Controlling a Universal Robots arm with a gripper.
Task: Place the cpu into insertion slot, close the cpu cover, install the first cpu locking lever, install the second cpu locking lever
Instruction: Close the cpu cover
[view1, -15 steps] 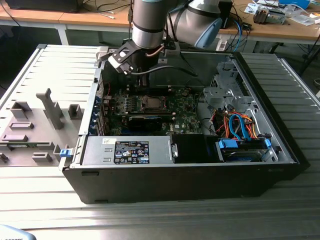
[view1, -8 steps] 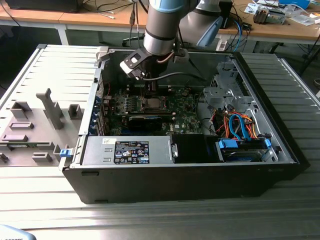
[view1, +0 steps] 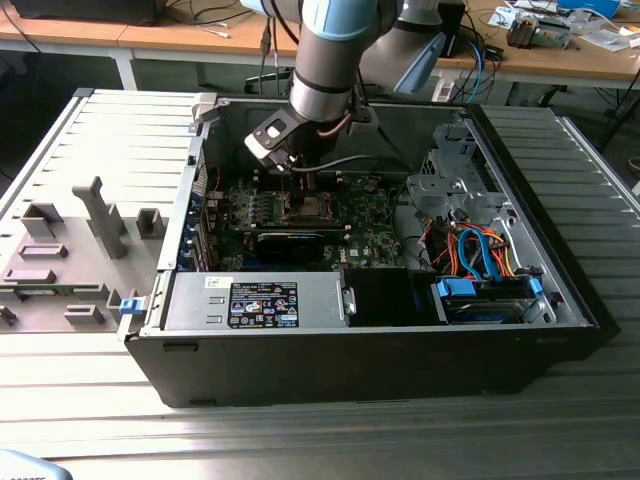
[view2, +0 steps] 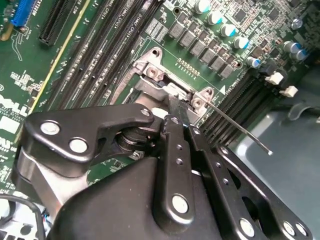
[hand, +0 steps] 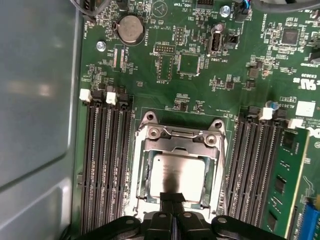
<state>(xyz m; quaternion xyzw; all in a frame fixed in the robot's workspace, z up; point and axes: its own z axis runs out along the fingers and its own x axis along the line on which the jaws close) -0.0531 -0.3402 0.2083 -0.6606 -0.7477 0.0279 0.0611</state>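
Clenched shut and empty, the gripper (hand: 173, 196) sits at the edge of the cpu (hand: 177, 170), which is seated just beneath it in the insertion slot (hand: 136, 165); closing the cpu cover (hand: 177, 146) seems the step in hand, calling for even downward pressure.

cpu (hand: 177, 172) dull satin silver metal. cpu cover (hand: 178, 134) bright bare steel. gripper (hand: 173, 196) matt black metal, shiny rivets. motherboard (hand: 150, 85) green, slight gloss. case (view1: 350, 365) dark matt painted metal; fixtures (view1: 100, 215) at its 9 o'clock, grey matt plastic.

silver-grey cpu (hand: 177, 172), green motherboard (hand: 165, 95), black fingers (hand: 166, 202).
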